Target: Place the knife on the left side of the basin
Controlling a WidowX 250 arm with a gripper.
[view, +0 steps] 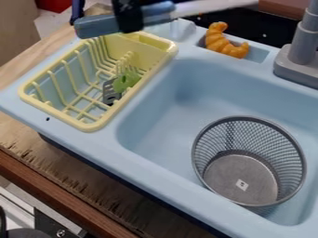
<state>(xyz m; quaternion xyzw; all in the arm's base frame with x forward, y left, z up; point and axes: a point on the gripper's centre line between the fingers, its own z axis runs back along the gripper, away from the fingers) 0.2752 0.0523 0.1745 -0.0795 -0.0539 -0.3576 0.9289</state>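
At the top edge, left of centre, the black gripper (128, 16) is shut on the knife (96, 27) by its blue-grey handle. The knife lies roughly level across the view, its pale blade pointing right and the handle's end pointing left. It is held above the back of the yellow rack. The light blue basin (155, 114) is below and to the right of the gripper, with a round metal mesh basket inside it.
The yellow dish rack (93, 124) stands left of the basin, holding a green item (126, 81) and a dark grey slotted utensil (110, 93). The mesh basket (242, 179) stands in the basin's front right. An orange croissant-shaped toy (223, 42) and grey faucet (301, 53) are behind.
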